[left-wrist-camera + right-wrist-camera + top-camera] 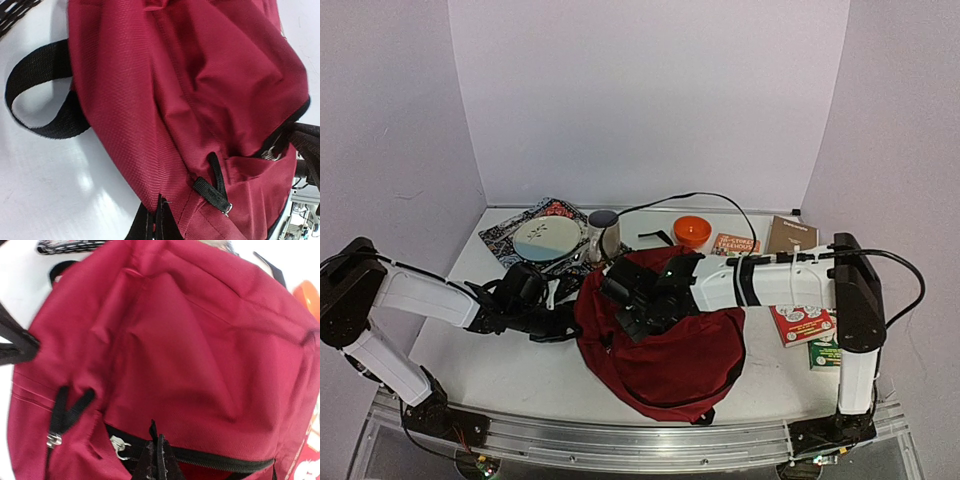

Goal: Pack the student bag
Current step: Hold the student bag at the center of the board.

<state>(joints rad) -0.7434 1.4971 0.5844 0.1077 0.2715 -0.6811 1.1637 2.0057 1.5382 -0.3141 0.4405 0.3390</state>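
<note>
Student bag (670,355) sits mid-bench (500,375), long axis roughly 11-to-5 o'clock. Left gripper (160,220) is pinched closed on the bag's 9 o'clock edge seam. Right gripper (157,460) is on top near the 11 o'clock end, jaws closed at the zip (225,462); can't tell if it has anything. Right arm is nearer the zip, so likely its move.

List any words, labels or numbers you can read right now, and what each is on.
No text can be read in any view.
On the orange book: white title, too small.
On the brown book: pale lettering, too small.
On the red book: white print, blurred.
On the green book: print too small.
On the student bag: no label shows.
</note>
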